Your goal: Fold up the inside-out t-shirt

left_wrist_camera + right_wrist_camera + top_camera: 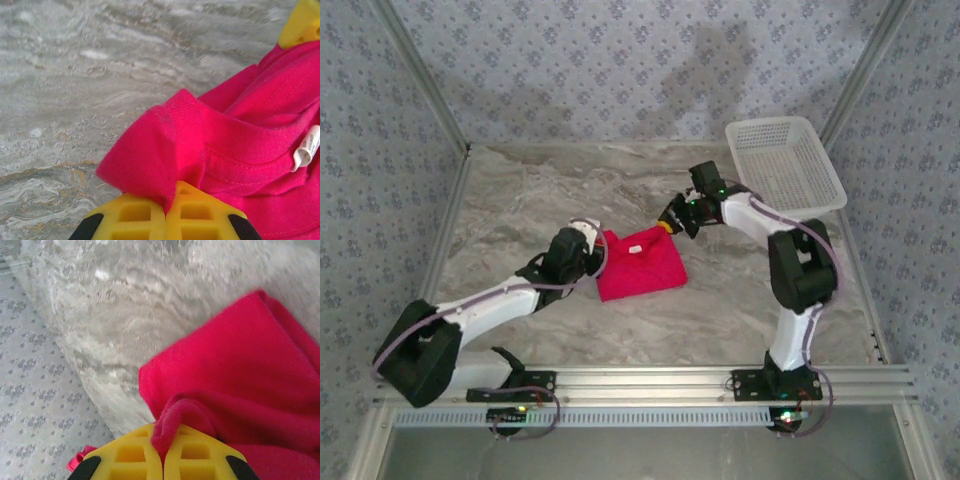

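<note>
Pinching the t-shirt (642, 268) with left claw (166, 212) and right claw (163, 455) at opposite edges, I judge a fold starting; next, open both together.

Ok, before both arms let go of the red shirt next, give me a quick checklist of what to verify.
1. Left tool shut on a fold of the t-shirt: ok.
2. Right tool shut on a cloth edge: ok.
3. Which parts of the shirt are pinched: cannot tell.
4. Shirt spread flat on the table: not ok, bunched.
5. White basket apart from the shirt: ok.
</note>
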### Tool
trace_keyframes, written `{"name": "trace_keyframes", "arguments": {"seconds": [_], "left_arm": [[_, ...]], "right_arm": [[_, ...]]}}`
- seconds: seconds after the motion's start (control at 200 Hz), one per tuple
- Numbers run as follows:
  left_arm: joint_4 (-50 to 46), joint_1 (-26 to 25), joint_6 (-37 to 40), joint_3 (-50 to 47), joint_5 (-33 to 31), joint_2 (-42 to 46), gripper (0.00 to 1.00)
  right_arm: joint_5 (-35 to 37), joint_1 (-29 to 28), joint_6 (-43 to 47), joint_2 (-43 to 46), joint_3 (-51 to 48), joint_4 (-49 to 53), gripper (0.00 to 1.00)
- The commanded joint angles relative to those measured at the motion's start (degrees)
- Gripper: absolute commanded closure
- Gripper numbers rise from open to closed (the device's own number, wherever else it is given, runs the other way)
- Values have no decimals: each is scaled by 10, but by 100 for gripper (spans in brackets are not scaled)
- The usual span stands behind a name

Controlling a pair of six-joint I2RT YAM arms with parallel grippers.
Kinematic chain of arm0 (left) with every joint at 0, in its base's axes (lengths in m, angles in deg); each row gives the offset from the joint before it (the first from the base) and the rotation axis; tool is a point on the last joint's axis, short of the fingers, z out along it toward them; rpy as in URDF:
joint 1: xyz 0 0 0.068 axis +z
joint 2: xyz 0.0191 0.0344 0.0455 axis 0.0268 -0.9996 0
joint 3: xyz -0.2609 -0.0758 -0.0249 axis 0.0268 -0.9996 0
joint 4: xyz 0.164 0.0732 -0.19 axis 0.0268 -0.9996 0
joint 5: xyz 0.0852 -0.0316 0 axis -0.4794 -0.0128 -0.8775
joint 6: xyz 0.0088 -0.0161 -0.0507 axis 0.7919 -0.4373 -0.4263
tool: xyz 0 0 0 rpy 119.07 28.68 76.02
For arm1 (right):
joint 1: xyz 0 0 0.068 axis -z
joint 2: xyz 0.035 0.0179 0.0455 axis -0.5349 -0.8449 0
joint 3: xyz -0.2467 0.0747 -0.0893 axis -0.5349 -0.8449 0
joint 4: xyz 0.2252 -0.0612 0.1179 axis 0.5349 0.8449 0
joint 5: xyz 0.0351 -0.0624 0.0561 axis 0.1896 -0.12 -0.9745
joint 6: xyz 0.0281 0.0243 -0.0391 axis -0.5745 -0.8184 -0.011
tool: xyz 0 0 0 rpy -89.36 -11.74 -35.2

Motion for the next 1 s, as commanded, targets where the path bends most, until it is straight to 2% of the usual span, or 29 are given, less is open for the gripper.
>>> {"name": "trace_keyframes", "arguments": {"seconds": [0.0, 0.045, 0.16, 0.24, 0.34, 0.39, 0.43, 0.585, 0.7, 0.795, 0.864, 0.994], "left_arm": [[20, 21, -23, 19, 28, -56, 100], [24, 37, -28, 23, 33, -84, 100], [-2, 72, -42, 62, 61, -133, 99], [-61, 71, -35, 111, 67, -137, 86], [-119, 69, -35, 151, 65, -111, 55], [-153, 65, -36, 168, 55, -93, 47], [-179, 62, -40, 177, 46, -79, 44], [-225, 50, -87, 173, 51, -26, 48], [-135, 35, -149, 107, 117, -16, 54], [-48, 25, -194, 61, 146, -55, 55], [-6, 27, -210, 47, 141, -95, 55], [20, 47, -204, 72, 140, -187, 55]], "right_arm": [[-4, 2, 9, -72, 60, 20, 100], [-9, 4, 8, -101, 82, 28, 99], [-8, 13, 16, -129, 123, 52, 79], [11, 15, 50, -101, 139, 98, 61], [70, 14, 98, -29, 128, 159, 47], [95, 10, 112, 10, 108, 170, 46], [108, 4, 116, 38, 87, 169, 47], [103, -40, 97, 101, 5, 123, 57], [78, -80, 56, 104, -60, 48, 61], [75, -93, 30, 77, -90, 1, 64], [81, -92, 18, 44, -119, -28, 67], [97, -87, 8, -22, -108, -51, 68]]}}
